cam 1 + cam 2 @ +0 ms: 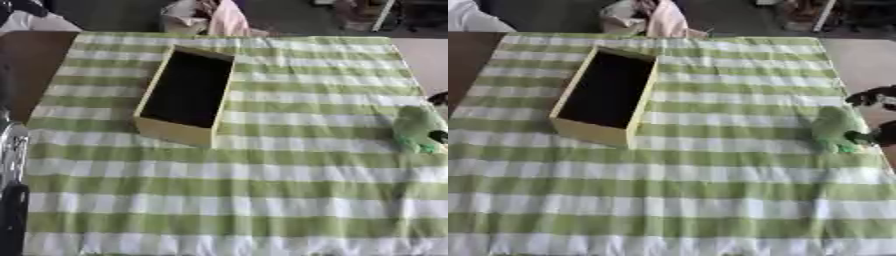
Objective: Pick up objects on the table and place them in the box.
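Soft, even daylight, both views blurred throughout (the box (pixel 185 95) interior reads solid black).

Brown table (pixel 26 65), mostly covered by green-and-white striped cloth (pixel 262 190). Open yellow box (pixel 179 131) with dark inside on cloth, nearer far left corner. Soft green object (pixel 835 131) on cloth at right edge.

Tablecloth (pixel 262 190): woven cloth, matt, green-white stripes. Box (pixel 171 131): matt yellow walls, wood-like, dark inside. Green object (pixel 833 131), right: soft, matt, cloth-like.
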You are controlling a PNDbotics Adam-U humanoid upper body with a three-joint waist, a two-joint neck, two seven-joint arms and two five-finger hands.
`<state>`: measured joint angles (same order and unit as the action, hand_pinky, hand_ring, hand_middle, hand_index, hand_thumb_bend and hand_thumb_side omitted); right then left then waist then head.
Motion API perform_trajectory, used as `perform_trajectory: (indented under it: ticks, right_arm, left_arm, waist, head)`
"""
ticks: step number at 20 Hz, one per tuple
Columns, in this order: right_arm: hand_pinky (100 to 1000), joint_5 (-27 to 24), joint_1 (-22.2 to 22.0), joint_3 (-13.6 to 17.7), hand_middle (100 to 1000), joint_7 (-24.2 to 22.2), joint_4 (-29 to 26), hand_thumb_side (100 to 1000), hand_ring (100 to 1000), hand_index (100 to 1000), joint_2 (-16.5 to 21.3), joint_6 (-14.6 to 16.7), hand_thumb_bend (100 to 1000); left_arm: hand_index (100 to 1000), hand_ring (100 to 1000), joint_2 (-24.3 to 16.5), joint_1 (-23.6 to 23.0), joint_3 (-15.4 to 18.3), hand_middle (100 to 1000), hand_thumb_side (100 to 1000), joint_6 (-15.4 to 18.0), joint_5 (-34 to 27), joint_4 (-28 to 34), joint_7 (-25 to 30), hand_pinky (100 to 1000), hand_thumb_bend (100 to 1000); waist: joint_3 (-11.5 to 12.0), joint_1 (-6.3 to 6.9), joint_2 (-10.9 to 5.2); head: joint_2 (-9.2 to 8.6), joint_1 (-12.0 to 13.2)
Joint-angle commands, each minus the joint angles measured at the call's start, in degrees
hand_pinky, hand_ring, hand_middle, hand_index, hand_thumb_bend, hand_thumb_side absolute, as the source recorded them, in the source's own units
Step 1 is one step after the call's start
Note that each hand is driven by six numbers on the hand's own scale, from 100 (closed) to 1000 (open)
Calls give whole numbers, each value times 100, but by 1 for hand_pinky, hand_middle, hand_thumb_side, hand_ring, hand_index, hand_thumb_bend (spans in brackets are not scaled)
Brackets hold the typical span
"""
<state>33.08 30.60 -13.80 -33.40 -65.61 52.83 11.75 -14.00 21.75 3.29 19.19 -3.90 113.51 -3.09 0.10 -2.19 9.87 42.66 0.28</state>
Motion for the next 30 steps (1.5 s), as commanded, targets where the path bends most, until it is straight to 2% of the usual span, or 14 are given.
perform_trajectory:
  ticks: [1, 11, 13, 17, 20, 24, 27, 30]
  right_arm:
    - [1000, 112, 147, 15, 895, -34, 150, 557, 937, 1000, 52, 117, 283]
    - [1000, 631, 427, -34, 884, 15, 697, 563, 927, 999, -323, 181, 315]
    - [1000, 710, 459, -36, 858, 44, 789, 556, 908, 989, -378, 204, 315]
    - [933, 777, 499, -27, 755, 153, 911, 572, 814, 945, -459, 180, 317]
    - [847, 775, 502, -27, 642, 289, 916, 535, 713, 880, -500, 102, 297]
    - [782, 673, 473, -17, 599, 581, 830, 514, 661, 804, -510, -53, 246]
    - [797, 549, 441, -14, 605, 728, 754, 489, 668, 803, -487, -128, 221]
    - [835, 511, 421, 26, 614, 874, 617, 421, 682, 806, -431, -185, 189]
  left_arm:
    - [753, 772, -25, 55, -5, 712, 696, -6, -4, 108, 34, 502, 100]
    - [749, 772, 0, 39, -3, 710, 699, -26, -27, 108, 68, 499, 100]
    - [749, 772, 5, 34, 1, 710, 699, -33, -32, 108, 74, 499, 100]
    - [748, 773, 15, 25, 2, 710, 700, -41, -36, 108, 87, 498, 100]
    - [748, 773, 18, 17, 5, 710, 702, -53, -37, 108, 96, 497, 100]
    - [747, 774, 25, 10, 3, 711, 704, -71, -36, 108, 124, 495, 100]
    - [747, 774, 25, 9, 5, 711, 704, -82, -32, 108, 141, 495, 100]
    - [747, 775, 27, -1, 10, 711, 705, -92, -25, 108, 146, 494, 100]
  waist:
    - [13, 5, -61]
    - [34, 30, -32]
    - [33, 30, -27]
    - [30, 31, -23]
    - [30, 38, -17]
    - [20, 37, -6]
    - [20, 37, -5]
    - [16, 34, -7]
  head:
    - [-44, -21]
    - [-48, -32]
    - [-39, -31]
    - [-45, -31]
    - [-44, -27]
    - [-36, -24]
    - [-26, -17]
    - [-26, -8]
